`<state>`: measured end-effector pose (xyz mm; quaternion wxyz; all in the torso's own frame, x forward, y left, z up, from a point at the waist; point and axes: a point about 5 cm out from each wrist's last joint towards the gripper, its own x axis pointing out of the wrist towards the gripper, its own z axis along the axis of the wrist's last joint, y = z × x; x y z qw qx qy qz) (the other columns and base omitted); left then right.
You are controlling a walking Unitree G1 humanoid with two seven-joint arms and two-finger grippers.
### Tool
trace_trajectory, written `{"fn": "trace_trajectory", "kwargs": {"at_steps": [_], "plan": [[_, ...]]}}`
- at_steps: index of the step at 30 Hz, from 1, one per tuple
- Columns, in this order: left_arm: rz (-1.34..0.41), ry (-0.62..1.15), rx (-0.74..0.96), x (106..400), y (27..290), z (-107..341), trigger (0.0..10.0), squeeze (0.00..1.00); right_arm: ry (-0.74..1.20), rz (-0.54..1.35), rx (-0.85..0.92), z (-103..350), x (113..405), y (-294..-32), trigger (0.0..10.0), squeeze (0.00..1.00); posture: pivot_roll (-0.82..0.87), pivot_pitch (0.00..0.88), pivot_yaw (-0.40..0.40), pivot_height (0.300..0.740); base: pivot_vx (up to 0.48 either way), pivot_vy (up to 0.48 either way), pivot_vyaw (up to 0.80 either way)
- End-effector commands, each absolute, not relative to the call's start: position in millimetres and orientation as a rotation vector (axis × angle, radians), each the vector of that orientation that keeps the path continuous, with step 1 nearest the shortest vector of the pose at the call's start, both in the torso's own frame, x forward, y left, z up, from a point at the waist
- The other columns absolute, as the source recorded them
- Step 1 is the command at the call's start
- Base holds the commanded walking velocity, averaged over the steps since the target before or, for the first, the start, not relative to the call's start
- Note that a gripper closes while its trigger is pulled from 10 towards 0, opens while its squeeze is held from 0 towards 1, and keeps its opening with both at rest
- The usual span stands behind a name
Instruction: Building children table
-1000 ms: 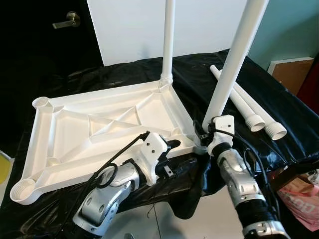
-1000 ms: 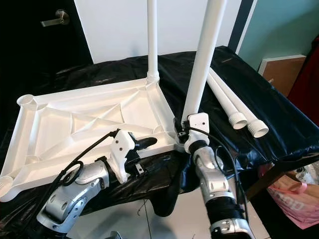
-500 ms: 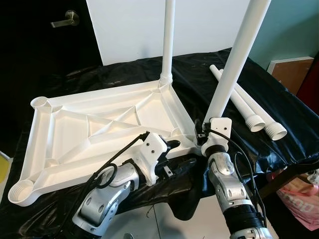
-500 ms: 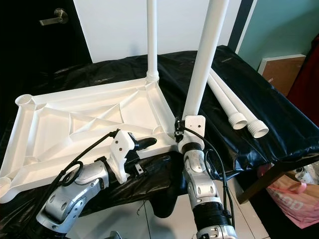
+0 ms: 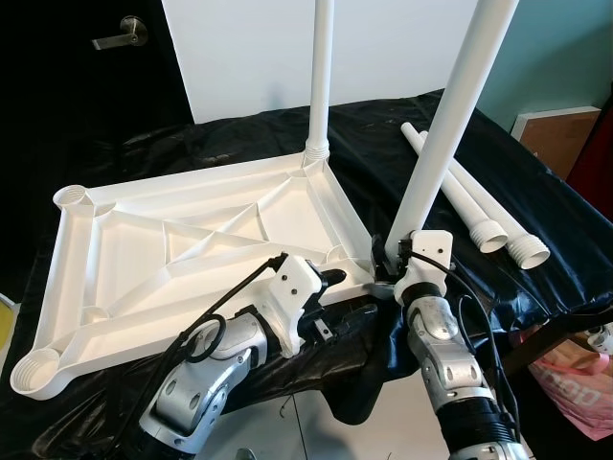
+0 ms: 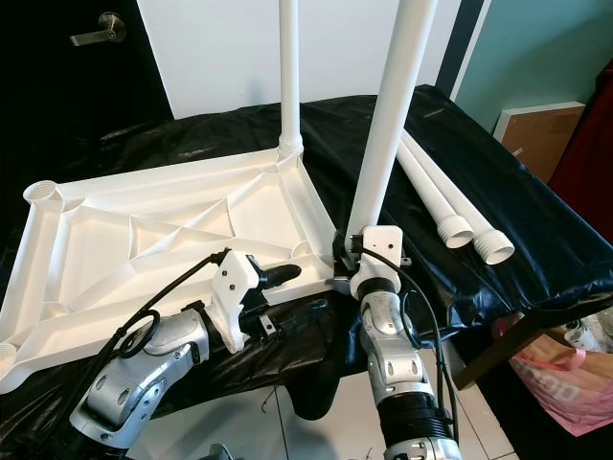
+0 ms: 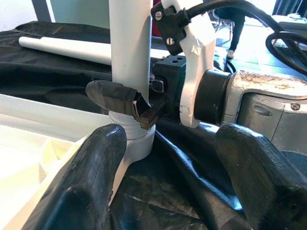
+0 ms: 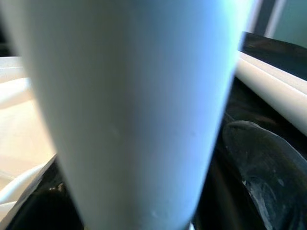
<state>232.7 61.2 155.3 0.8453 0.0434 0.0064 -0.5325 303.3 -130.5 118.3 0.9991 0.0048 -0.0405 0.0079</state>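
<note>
A white tabletop [image 5: 124,259] lies upside down on a black-covered table. One white leg [image 5: 321,77] stands upright in its far right corner. A second leg [image 5: 450,115] stands at the near right corner, its threaded end in the corner socket [image 7: 132,139]. My right gripper [image 5: 391,263] is open around this leg just above the socket; one of its fingers [image 7: 117,98] reaches past the tube. My left gripper [image 5: 343,292] is open at the tabletop's near edge, close beside the right one, fingers [image 7: 86,191] spread over the black cover.
Two loose legs [image 5: 469,206] lie on the black cover to the right. Empty sockets [image 5: 72,198] sit at the tabletop's left corners. A white board [image 5: 249,48] leans behind the table; a brown board [image 5: 560,139] and a pink bag [image 5: 575,379] are at right.
My right forearm has swung leftward under its wrist while the gripper stays around the leg at the corner. The left arm has not moved. The view shifted slightly.
</note>
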Motion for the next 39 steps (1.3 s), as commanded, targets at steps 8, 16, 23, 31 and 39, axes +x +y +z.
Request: {"fn": "trace_trajectory", "kwargs": {"at_steps": [8,16,23,31,39], "plan": [[-1.137,0.017,0.106,233.4,60.2,154.5,10.0,0.0,-0.097,0.209,-0.031,122.1,304.7,-149.0,10.0,0.0,-0.01,0.019,-0.027,0.74,0.0,0.0,0.0],[-1.143,0.017,0.109,234.1,60.1,155.2,10.0,0.0,-0.086,0.379,-0.067,126.4,314.2,-157.9,10.0,0.0,-0.01,0.015,-0.017,0.74,0.0,0.0,0.0],[-1.151,0.017,0.11,234.3,59.5,155.7,10.0,0.0,-0.073,0.591,-0.14,129.5,322.4,-149.5,10.0,0.0,-0.02,0.013,-0.008,0.74,0.0,0.0,0.0],[-1.154,0.015,0.115,234.8,60.3,156.9,10.0,0.0,-0.06,0.644,-0.176,128.0,329.9,-143.7,2.5,0.0,-0.01,0.012,-0.006,0.74,0.0,0.0,0.0],[-1.151,0.018,0.117,233.9,61.6,156.9,10.0,0.0,-0.055,0.668,-0.164,124.4,329.5,-144.7,0.0,0.0,-0.01,0.015,-0.005,0.74,0.0,0.0,0.0]]}}
